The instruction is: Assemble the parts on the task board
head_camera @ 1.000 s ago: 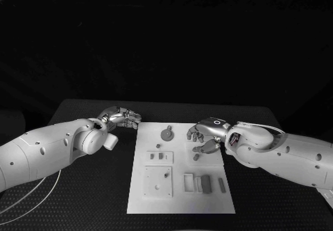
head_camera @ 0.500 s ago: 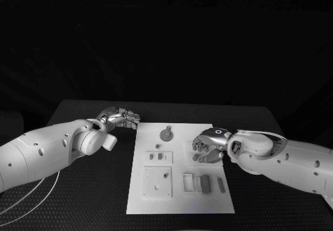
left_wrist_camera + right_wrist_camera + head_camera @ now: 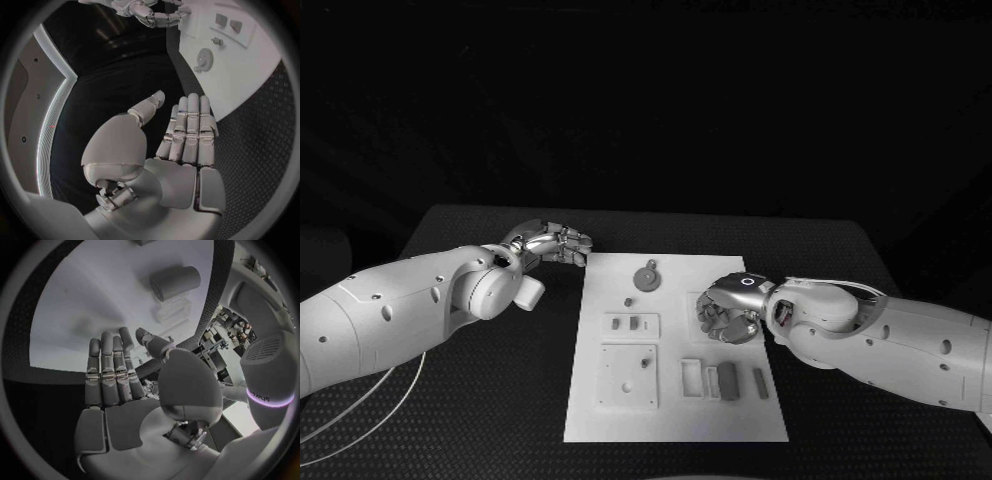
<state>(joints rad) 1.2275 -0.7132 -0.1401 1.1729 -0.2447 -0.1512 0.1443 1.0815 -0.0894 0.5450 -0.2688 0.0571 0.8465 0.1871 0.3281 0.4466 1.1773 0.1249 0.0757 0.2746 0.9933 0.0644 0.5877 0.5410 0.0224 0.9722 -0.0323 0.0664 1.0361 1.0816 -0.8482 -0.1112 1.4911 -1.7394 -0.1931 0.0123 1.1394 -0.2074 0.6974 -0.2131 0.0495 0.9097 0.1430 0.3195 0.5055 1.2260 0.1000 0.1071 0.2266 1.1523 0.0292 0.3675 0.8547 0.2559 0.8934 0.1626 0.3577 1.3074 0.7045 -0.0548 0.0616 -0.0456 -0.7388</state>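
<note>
The white task board [image 3: 672, 425] lies mid-table. On it sit a round toothed part [image 3: 646, 275], a small stud [image 3: 629, 302], two small pieces in a raised block [image 3: 632, 323], a square plate [image 3: 629, 376] and grey bars [image 3: 727, 380]. My right hand [image 3: 730, 310] hovers low over the board's right middle, palm down, with nothing in it. In the right wrist view its fingers [image 3: 111, 370] lie straight over the board [image 3: 81, 300], near a grey cylinder [image 3: 175, 282]. My left hand [image 3: 553, 243] stays off the board's far left corner; its fingers [image 3: 187, 125] are straight and hold nothing. The toothed part [image 3: 204, 59] lies ahead of it.
Black mat covers the table [image 3: 473, 400] around the board. A white frame piece [image 3: 692, 378] and a thin grey bar [image 3: 762, 384] lie at the board's near right. Cables [image 3: 358, 420] trail under my left arm.
My right hand has drawn back from the board's far right to its right middle and dropped lower, now covering a small part there. The left hand has not moved.
</note>
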